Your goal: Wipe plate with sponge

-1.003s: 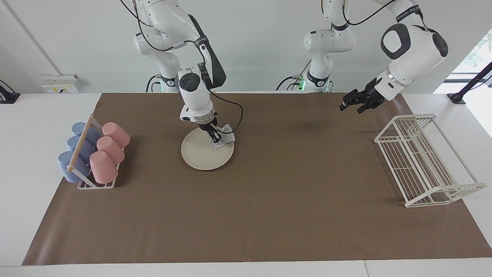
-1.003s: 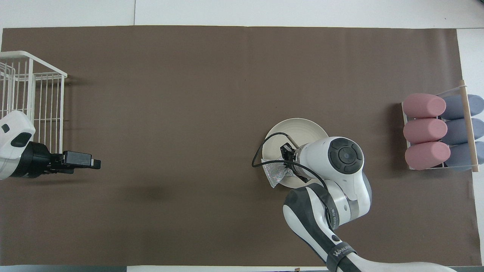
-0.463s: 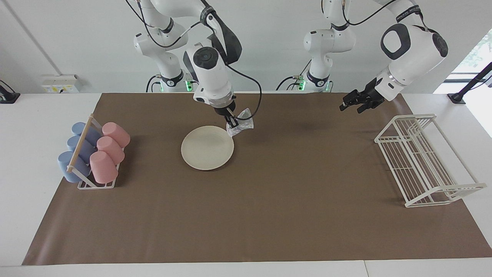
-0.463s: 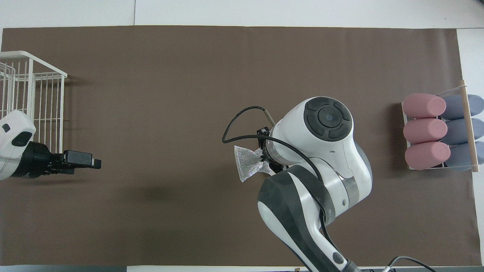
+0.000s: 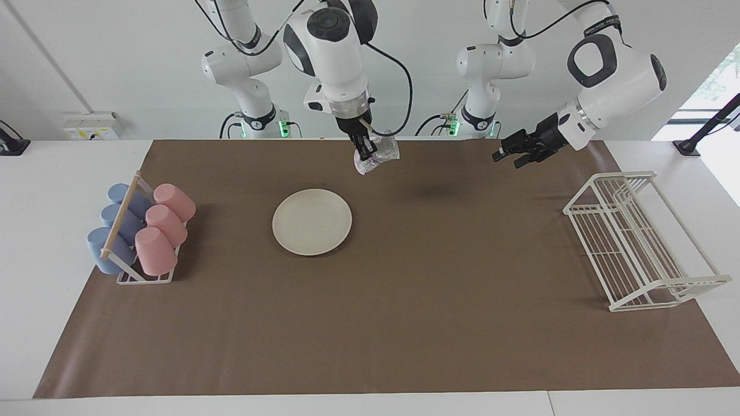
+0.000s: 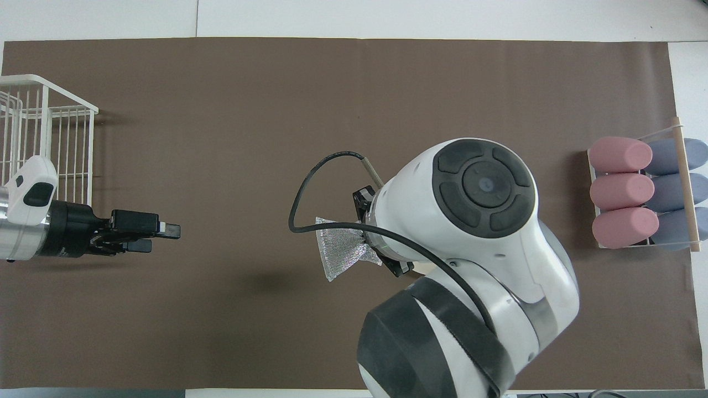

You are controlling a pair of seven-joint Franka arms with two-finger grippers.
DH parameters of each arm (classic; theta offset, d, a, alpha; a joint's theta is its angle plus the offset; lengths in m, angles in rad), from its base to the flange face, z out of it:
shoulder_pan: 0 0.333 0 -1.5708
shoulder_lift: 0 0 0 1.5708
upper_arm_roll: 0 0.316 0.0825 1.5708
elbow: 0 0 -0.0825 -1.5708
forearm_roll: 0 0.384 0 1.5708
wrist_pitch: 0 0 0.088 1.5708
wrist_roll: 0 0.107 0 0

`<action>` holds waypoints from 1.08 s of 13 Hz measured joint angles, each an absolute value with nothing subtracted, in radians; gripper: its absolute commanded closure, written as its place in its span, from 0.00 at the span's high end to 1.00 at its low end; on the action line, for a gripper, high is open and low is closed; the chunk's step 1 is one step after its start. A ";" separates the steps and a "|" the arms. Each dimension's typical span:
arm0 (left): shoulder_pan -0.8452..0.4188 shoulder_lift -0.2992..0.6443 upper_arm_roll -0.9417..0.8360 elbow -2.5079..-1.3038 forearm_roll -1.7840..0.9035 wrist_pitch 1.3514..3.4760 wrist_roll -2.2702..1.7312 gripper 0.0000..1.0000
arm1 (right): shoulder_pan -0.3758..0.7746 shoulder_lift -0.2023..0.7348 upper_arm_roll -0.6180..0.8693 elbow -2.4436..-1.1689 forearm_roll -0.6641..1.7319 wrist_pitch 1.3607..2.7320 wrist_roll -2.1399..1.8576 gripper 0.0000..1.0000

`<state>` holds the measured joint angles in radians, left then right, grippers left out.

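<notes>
The cream-white plate lies flat and bare on the brown mat. In the overhead view the right arm's wrist covers it. My right gripper is shut on the silvery-grey sponge and holds it high in the air, clear of the plate, over the mat toward the left arm's end from it. The sponge hangs from the fingers in the overhead view. My left gripper is open and empty, held in the air over the mat near the wire rack; it also shows in the overhead view.
A white wire rack stands at the left arm's end of the mat. A holder with pink cups and blue cups lying on their sides stands at the right arm's end.
My right gripper has lifted the sponge off the plate, up and toward the left arm's end. My left gripper has moved slightly toward the table's middle.
</notes>
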<state>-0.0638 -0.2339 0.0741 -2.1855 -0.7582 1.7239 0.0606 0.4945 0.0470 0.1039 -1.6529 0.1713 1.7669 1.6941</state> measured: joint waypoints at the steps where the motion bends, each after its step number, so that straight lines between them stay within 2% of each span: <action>1: -0.063 -0.234 0.075 -2.185 -0.836 1.715 0.060 1.00 | 0.497 0.046 0.105 -1.644 0.170 1.759 1.720 0.00; 4: -0.063 -0.236 0.075 -2.187 -1.018 1.693 0.059 1.00 | 0.583 0.077 0.105 -1.637 0.134 1.780 1.923 0.00; 7: -0.105 -0.242 0.071 -2.200 -1.080 1.688 0.064 1.00 | 0.670 0.155 0.107 -1.559 0.091 1.791 2.076 0.00; 10: -0.205 -0.261 0.068 -2.240 -1.101 1.728 0.174 1.00 | 0.664 0.178 0.101 -1.526 0.091 1.790 2.080 0.00; 14: -0.253 -0.271 0.066 -2.306 -1.219 1.736 0.332 1.00 | 0.663 0.178 0.099 -1.520 0.091 1.790 2.080 0.00</action>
<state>-0.2531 -0.2711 0.0664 -2.3058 -1.2190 1.7358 0.3322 0.6634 0.1781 0.0991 -1.5201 0.0907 1.7898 2.0799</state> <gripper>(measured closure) 0.000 0.978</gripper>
